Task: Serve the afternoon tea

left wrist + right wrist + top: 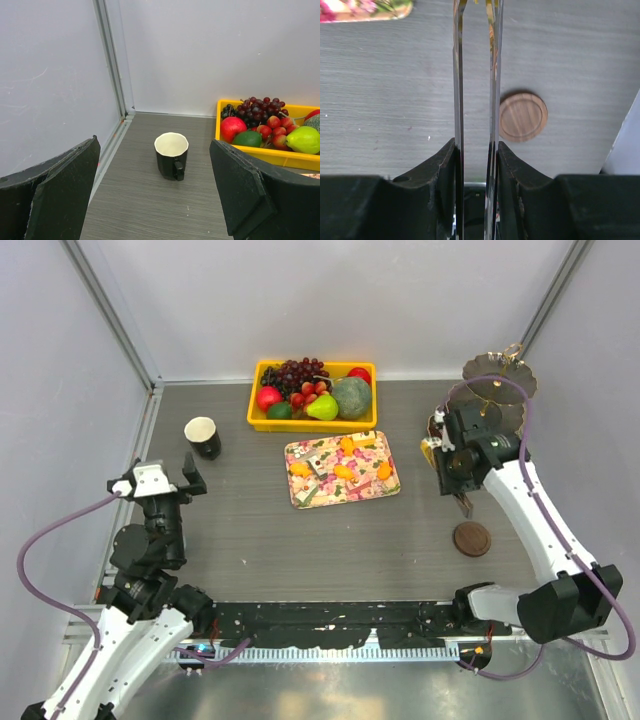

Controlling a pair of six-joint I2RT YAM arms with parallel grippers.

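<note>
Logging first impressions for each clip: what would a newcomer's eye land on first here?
The yellow crate of bright fruit at the far centre, with the floral tray of orange pastries just in front. Then the right pincer, clamped on thin metal tongs near a round wooden coaster, and the open left pincer facing a black cup.

The left hand (154, 145) has black pads. Ahead of it stands a black cup (171, 156), cream inside, on a grey wood-grained table (140, 210). To its right, a yellow bin (260, 155) shows dark purple grapes (257, 107), a red apple (231, 127) and a yellow-green pear (304, 140). Between the black fingers of the right hand (476, 150) run silvery tongs (457, 75) with gold glints. Beside them lies a brown, fine-lined coaster (522, 116), and further off is a pink floral tray (365, 10).
</note>
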